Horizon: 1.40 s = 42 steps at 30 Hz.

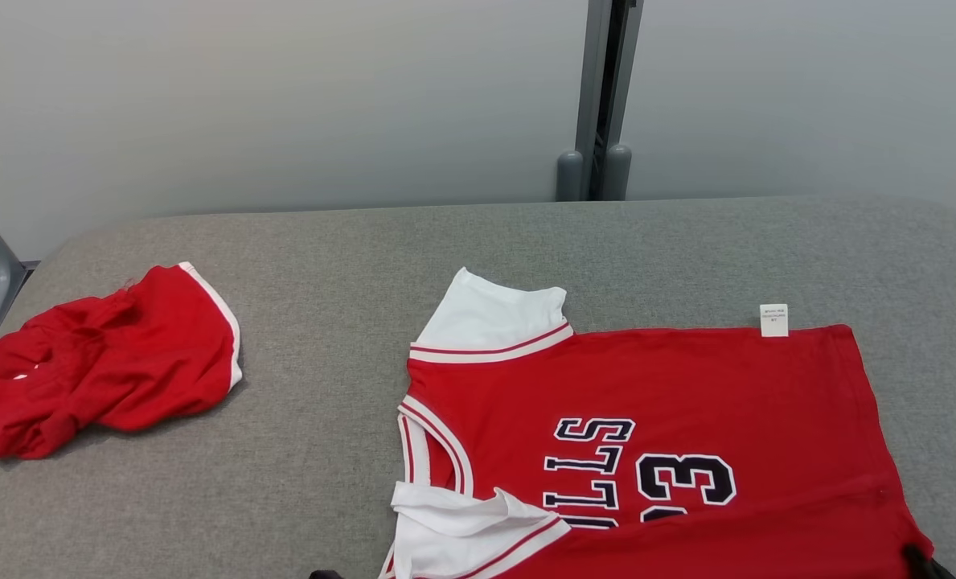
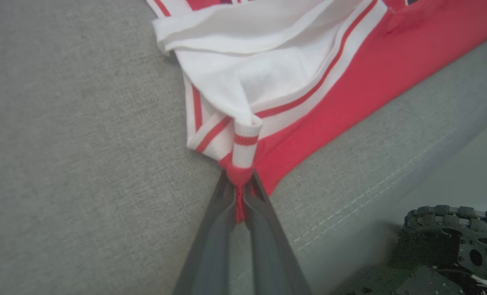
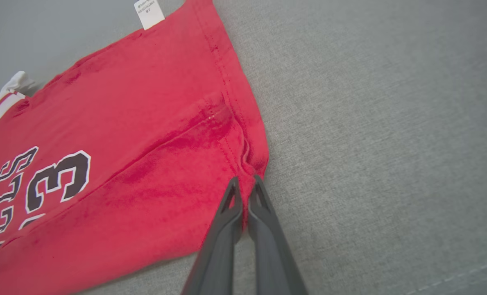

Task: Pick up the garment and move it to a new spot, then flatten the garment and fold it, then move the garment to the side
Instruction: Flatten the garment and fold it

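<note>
Grey bench [image 1: 325,241], red jersey [image 1: 687,386] ahead; left end effector [image 2: 240,180] and right end effector [image 3: 244,184] each pinched on a near corner. Could slip if tugged unevenly.

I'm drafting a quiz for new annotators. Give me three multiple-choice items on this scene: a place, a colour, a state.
1. The crumpled red garment lies where from the jersey? A) to its left B) on top of it C) to its right
2. The jersey's sleeves are A) black B) white C) blue
3. The left tool is A) open in the air B) shut on the jersey's edge C) shut on the label
Answers: A, it sits on the robot's left; B, both are white with striped trim; B, its fingers pinch red fabric.
</note>
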Available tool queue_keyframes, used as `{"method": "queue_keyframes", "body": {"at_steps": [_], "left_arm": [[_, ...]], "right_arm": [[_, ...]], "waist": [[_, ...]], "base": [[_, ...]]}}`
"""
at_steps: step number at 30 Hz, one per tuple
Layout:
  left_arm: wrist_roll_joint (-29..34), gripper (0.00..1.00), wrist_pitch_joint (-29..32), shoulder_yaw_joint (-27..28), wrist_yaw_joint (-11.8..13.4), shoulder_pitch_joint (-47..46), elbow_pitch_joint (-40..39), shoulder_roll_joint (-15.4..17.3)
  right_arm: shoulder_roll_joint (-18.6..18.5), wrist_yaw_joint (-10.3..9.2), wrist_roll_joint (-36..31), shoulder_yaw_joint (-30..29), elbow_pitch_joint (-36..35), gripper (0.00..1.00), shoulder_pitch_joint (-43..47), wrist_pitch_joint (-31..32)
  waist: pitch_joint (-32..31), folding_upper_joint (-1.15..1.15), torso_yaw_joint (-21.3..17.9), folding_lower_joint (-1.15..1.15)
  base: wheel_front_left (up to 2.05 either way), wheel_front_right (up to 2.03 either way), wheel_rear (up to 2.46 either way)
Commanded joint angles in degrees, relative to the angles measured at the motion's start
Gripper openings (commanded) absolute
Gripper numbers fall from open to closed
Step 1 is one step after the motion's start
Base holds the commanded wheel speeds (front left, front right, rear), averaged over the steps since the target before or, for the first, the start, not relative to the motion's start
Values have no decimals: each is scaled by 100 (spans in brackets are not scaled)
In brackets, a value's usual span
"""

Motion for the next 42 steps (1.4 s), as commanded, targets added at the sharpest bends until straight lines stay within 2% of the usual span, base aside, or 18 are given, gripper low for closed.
{"method": "queue_keyframes", "body": {"at_steps": [1, 6, 14, 15, 16, 17, 19, 20, 25, 29, 35, 39, 42], "left_arm": [[-45, 0, 83, 19, 57, 108, -94, 125], [-81, 0, 389, -19, 102, 299, -613, 299], [-107, 0, 624, -147, 141, 457, -1088, 383], [-109, 0, 620, -154, 143, 466, -1110, 390], [-104, 23, 608, -160, 145, 469, -1135, 399], [-86, 35, 578, -156, 162, 465, -1154, 413], [-49, 97, 520, -131, 205, 434, -1199, 427], [-48, 100, 509, -122, 209, 411, -1222, 428], [-122, 100, 412, 23, 341, 291, -1442, 440], [-137, 100, 199, 255, 528, 141, -1662, 457], [-58, 100, -679, 746, 915, -256, -1755, 305], [-62, 100, -1387, 981, 1053, -583, -1586, 80], [-45, 100, -1636, 1081, 1097, -733, -1448, -46]], "right_arm": [[-66, -4, 38, -40, -56, 0, 96, 58], [-98, -3, 46, -78, -264, 0, 231, 373], [-43, -4, -56, -416, -473, 0, 492, 852], [-17, -4, -89, -503, -499, 33, 495, 844], [22, -4, -94, -585, -515, 100, 502, 869], [63, -4, -110, -657, -541, 100, 501, 909], [93, -3, -199, -759, -651, 100, 483, 933], [110, -3, -250, -826, -692, 100, 465, 934], [164, -2, -568, -1048, -952, 100, 313, 902], [204, -2, -877, -1072, -1292, 100, 135, 629], [266, -2, -1186, -731, -1808, 100, -197, -277], [254, -2, -1404, -426, -1911, 100, -374, -1020], [300, -2, -1551, -251, -1861, 100, -452, -1335]], "waist": [[3, 0, 10, 0], [25, 0, 51, 0], [59, 0, 91, 0], [63, 0, 89, 0], [66, 0, 89, 0], [69, 0, 88, 0], [77, 0, 86, 0], [81, 0, 87, 0], [90, 0, 90, 0], [118, 0, 98, 0], [200, 0, 93, 0], [296, 0, 79, 0], [360, 0, 49, 0]], "base": [[0, 0, 0], [0, 0, 0], [0, 0, 0], [0, 0, 0], [0, 0, 0], [0, 0, 0], [0, 0, 0], [0, 0, 0], [0, 0, 0], [0, 0, 0], [0, 0, 0], [0, 0, 0], [0, 0, 0]]}}
